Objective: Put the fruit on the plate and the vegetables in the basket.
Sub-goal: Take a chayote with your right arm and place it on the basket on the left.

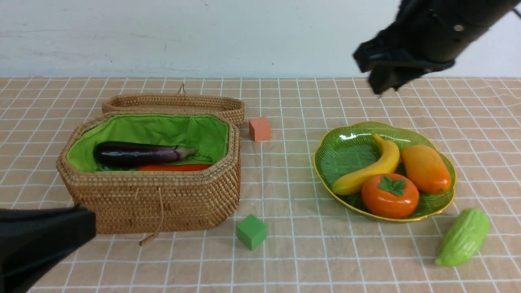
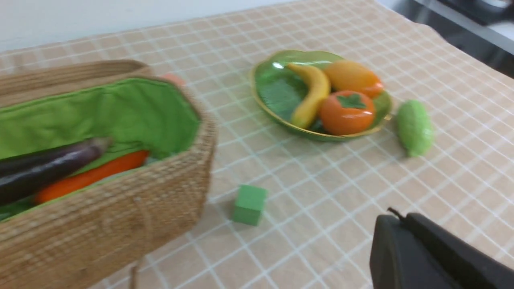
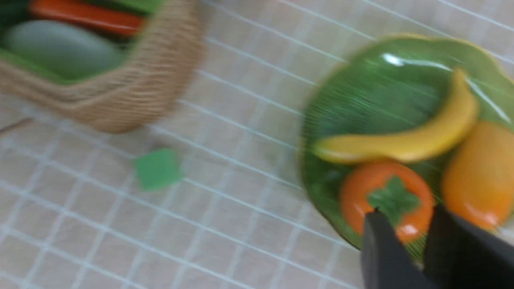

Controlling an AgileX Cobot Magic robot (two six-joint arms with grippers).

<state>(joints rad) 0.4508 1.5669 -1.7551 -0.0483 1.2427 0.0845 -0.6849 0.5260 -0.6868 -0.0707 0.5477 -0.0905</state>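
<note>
The right pincer (image 1: pixel 381 79) hangs high above the counter (image 1: pixel 285 260), on the plate's side. In its wrist view its two dark fingers (image 3: pixel 379 249) stand a narrow gap apart with nothing between them. Beneath it the plate (image 1: pixel 346 151) carries the persimmon (image 1: pixel 390 195) at its near edge, the banana (image 1: pixel 374 167) curving behind it, and the mango (image 1: pixel 425 169) to the right, all packed close together. The gourd (image 1: pixel 464 237) lies on the counter just beside the plate's near right rim, well apart from the basket (image 1: pixel 150 197).

The left pincer (image 1: pixel 79 228) hangs high at the near left, in front of the basket. It is shut.

Inside the basket the eggplant (image 1: pixel 138 154) lies lengthwise with the carrot (image 1: pixel 175 167) just in front of it. A pale shape (image 3: pixel 60 48) beside the carrot is too blurred to name. The lid (image 1: pixel 175 103) lies open behind the basket. A green cube (image 1: pixel 251 231) rests near the basket's front right corner, and an orange cube (image 1: pixel 259 129) sits beside the lid's right end.
</note>
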